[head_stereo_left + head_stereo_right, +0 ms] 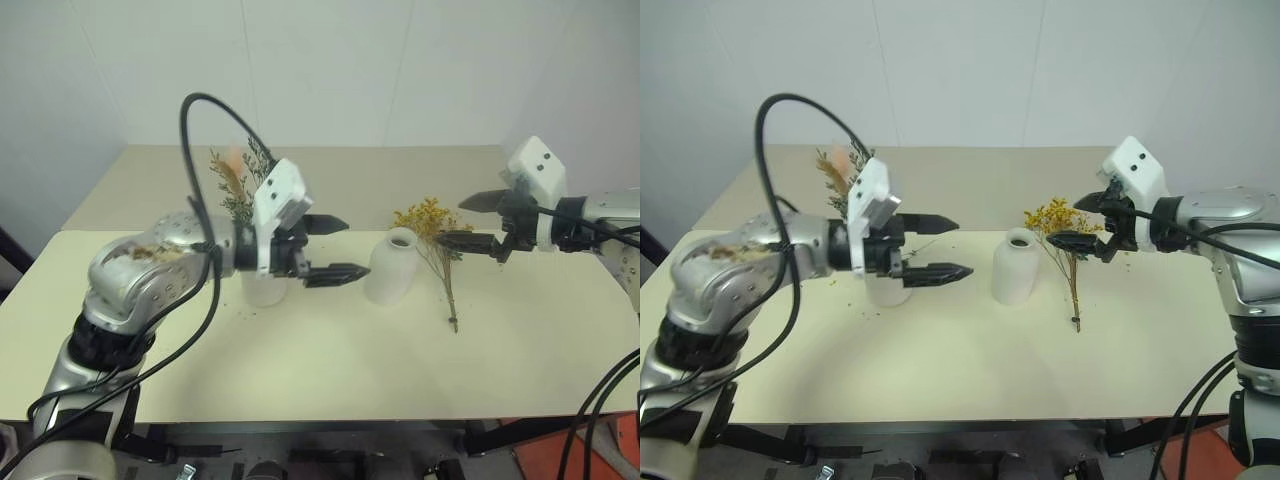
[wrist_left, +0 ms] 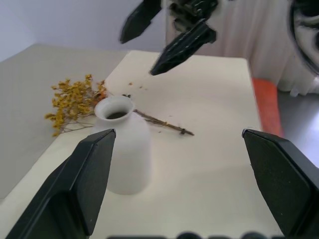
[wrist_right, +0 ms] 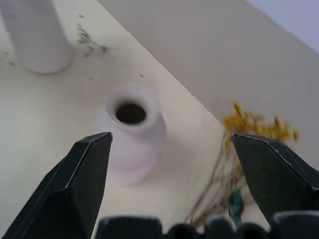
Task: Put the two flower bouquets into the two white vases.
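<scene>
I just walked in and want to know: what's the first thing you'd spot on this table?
Probably the yellow bouquet, lying flat on the table beside the narrow-necked white vase, which stands empty. Next, the mixed dried bunch poking up from the other white vase behind the left gripper. Both the left gripper and the right gripper hang above the table with jaws open, holding nothing.

1. Table (image 1: 330,370): cream top, rectangular, spanning the scene from 9 o'clock to 3 o'clock.
2. Debris (image 3: 90,40): small dark plant crumbs scattered on the table top.
3. Wall (image 1: 400,60): white, panelled, at 12 o'clock beyond the table.
4. Orange object (image 2: 266,107): on the floor beside the table edge.
</scene>
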